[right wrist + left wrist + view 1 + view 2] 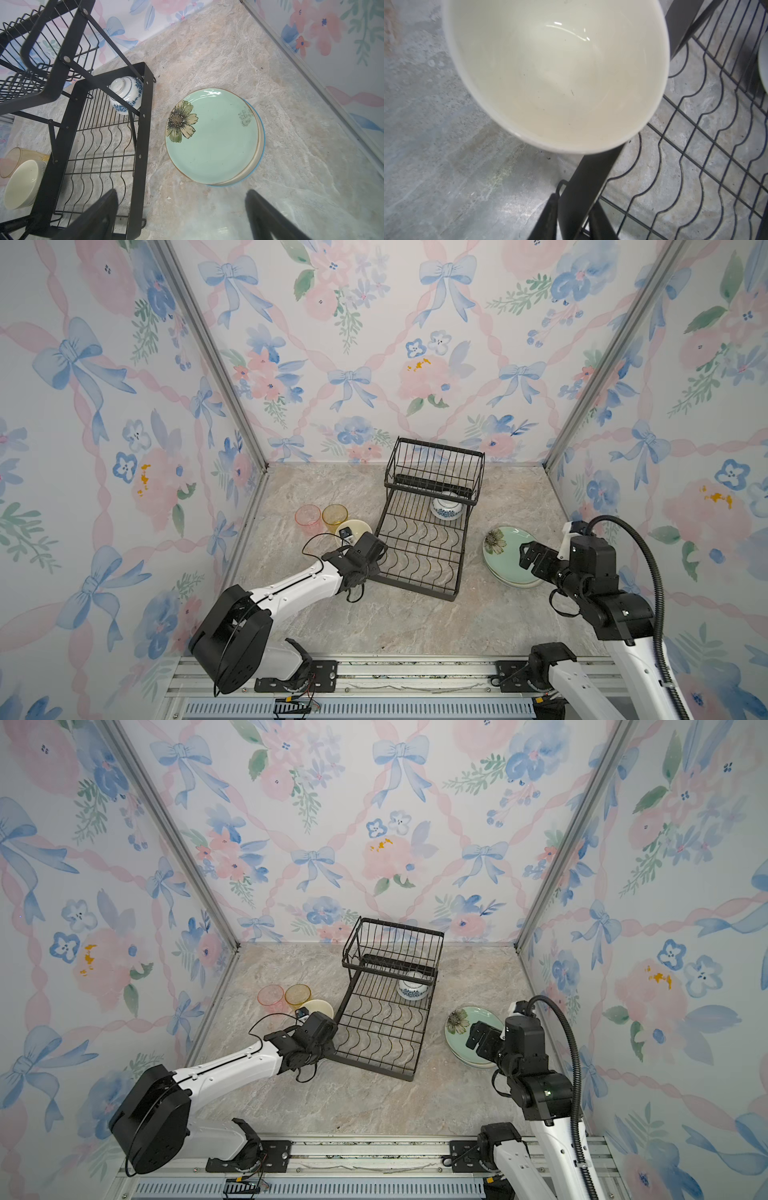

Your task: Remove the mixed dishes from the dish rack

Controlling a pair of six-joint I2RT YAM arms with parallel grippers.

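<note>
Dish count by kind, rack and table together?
Plates: 3 (pale green plate, cream plate, blue-rimmed plate, stacked)
Bowls: 2 (cream bowl, blue-and-white bowl)
Tumblers: 2 (pink tumbler, yellow tumbler)
Total: 7

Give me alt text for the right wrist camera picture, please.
A pale green plate with a painted flower tops a stack on a marble table, ahead of the open right gripper. Beside it, a black wire rack holds one blue-and-white bowl.

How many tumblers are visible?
2. The pink tumbler stands on the table left of the dish rack; the yellow tumbler stands beside it, nearer the rack. None seems hidden.
</note>
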